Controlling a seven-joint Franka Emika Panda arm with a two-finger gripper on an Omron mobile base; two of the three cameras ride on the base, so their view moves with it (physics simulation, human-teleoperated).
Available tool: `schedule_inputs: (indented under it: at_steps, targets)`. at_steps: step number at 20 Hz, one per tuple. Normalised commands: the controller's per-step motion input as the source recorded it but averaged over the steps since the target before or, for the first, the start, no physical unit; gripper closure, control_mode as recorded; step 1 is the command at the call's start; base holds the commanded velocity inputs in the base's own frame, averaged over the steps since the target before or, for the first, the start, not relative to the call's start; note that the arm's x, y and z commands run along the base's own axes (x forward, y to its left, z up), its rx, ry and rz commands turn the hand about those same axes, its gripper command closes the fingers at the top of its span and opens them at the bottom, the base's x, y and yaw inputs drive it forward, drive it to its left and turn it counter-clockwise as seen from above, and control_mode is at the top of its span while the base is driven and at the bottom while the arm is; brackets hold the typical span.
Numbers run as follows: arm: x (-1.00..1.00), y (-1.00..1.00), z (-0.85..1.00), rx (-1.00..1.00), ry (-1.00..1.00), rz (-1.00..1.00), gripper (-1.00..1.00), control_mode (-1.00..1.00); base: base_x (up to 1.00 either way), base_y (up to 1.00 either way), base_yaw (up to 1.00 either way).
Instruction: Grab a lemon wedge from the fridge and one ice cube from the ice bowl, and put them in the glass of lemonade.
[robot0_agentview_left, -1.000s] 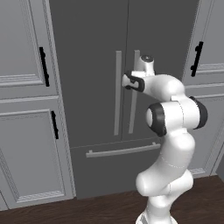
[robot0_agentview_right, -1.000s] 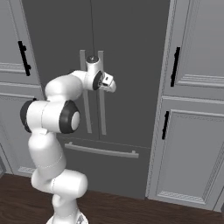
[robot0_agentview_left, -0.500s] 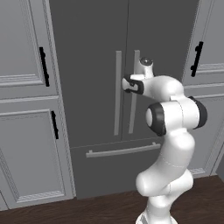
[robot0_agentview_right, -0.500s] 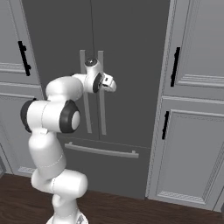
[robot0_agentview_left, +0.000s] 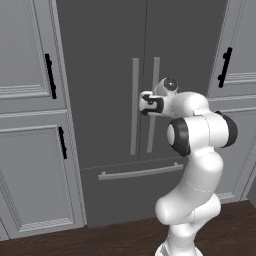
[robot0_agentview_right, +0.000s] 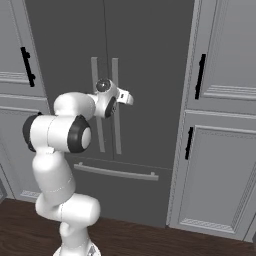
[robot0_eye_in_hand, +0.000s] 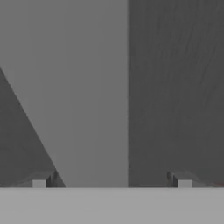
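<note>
1. The fridge (robot0_agentview_left: 105, 75) is tall and dark grey, with two upper doors shut flush along a thin centre seam and a wide drawer below them.
2. Two long pale grey bar handles (robot0_agentview_left: 135, 112) stand upright just either side of the seam; a third pale bar (robot0_agentview_left: 140, 172) runs level across the top of the drawer.
3. Light grey panelled cabinets (robot0_agentview_left: 30, 150) with short black handles (robot0_agentview_left: 49, 76) flank the fridge on both sides, and dark wood floor (robot0_agentview_left: 100, 240) runs along its foot.
4. The white arm reaches forward at mid-height of the fridge doors, its hand pointed at the right-hand bar.
5. The fingers (robot0_eye_in_hand: 111, 183) are spread wide and grip nothing; in the hand view their tips (robot0_eye_in_hand: 39, 183) stand far apart.
6. In that close view a pale handle (robot0_eye_in_hand: 87, 87) lies between the spread tips, nearer the left one, with dark door surface (robot0_eye_in_hand: 175, 87) beside it. Whether the tips touch the bar cannot be told.
7. In the right base view the hand (robot0_agentview_right: 120, 97) sits directly in front of the right handle (robot0_agentview_right: 116, 75), about halfway up its length.
</note>
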Motion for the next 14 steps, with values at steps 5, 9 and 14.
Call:
schedule_inputs:
  at_steps: [5,9,14]
  targets:
    - [0.54,0.0,-0.02,0.0,0.0,0.04,-1.0,-1.0,0.0,0.0,0.0]
    - [0.46,0.05,0.0,0.0,0.03,0.01,1.0,-1.0,0.0,0.0,0.0]
    - [0.44,0.01,0.0,-0.04,0.07,0.0,1.0,-1.0,0.0,0.0,0.0]
